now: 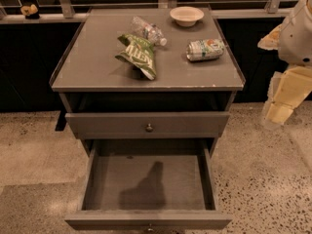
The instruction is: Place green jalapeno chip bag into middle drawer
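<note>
Nearest my camera, the middle drawer (146, 221) stands pulled fully out of the grey cabinet (87, 65). Its bare grey floor carries 1 dark shadow. Above it, the upper drawer (107, 123) is closed, with 1 round metal knob (149, 127) at its centre. I count 2 knobbed drawers, and a dark open recess lies beneath the top.

On the cabinet top I count 4 items:
- 1 green jalapeno chip bag (139, 55), crumpled, lying left of centre.
- 1 clear plastic bottle (147, 31) on its side just behind the bag. I cannot tell whether they touch.
- 1 silver-green can (205, 49) on its side to the right, apart from the bag.
- 1 pale bowl (186, 15) upright at the rear edge, its plain interior showing.

The gripper (279, 112) hangs at the right edge of the view, beside the cabinet and clear of every item. It is open.

Speckled stone floor (263, 179) surrounds the cabinet, and a railed ledge (44, 17) runs behind it.
</note>
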`<state>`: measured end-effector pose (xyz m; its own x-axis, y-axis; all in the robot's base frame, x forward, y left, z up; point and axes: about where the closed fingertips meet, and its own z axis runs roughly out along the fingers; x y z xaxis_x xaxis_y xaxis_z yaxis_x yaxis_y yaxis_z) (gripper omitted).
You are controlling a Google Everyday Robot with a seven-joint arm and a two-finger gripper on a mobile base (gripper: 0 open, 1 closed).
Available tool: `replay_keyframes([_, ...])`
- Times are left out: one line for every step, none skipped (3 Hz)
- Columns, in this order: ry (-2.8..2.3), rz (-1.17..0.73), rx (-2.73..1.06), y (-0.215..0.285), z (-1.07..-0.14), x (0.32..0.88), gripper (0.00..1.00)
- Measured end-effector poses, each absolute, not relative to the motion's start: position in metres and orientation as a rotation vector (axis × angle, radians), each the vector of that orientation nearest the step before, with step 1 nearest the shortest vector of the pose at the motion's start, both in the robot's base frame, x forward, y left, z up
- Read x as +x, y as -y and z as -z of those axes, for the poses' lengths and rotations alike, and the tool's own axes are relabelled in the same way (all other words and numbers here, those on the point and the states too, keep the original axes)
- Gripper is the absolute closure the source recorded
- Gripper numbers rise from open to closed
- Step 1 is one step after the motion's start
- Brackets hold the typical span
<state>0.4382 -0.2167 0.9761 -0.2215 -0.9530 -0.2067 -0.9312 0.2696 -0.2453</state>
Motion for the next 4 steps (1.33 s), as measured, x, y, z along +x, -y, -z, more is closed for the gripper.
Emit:
replay_keyframes([-2.226,0.093,-1.729,0.216,-0.974,0.448,0.00])
replay_keyframes([-2.191,0.024,-1.766,0.208,-0.963,0.482,0.00])
replay_keyframes([-2.137,-0.028,-1.830,0.187,-0.958,0.532,0.00])
replay_keyframes([-2.009,-0.079,-1.860,0.153,-0.965,0.589,0.00])
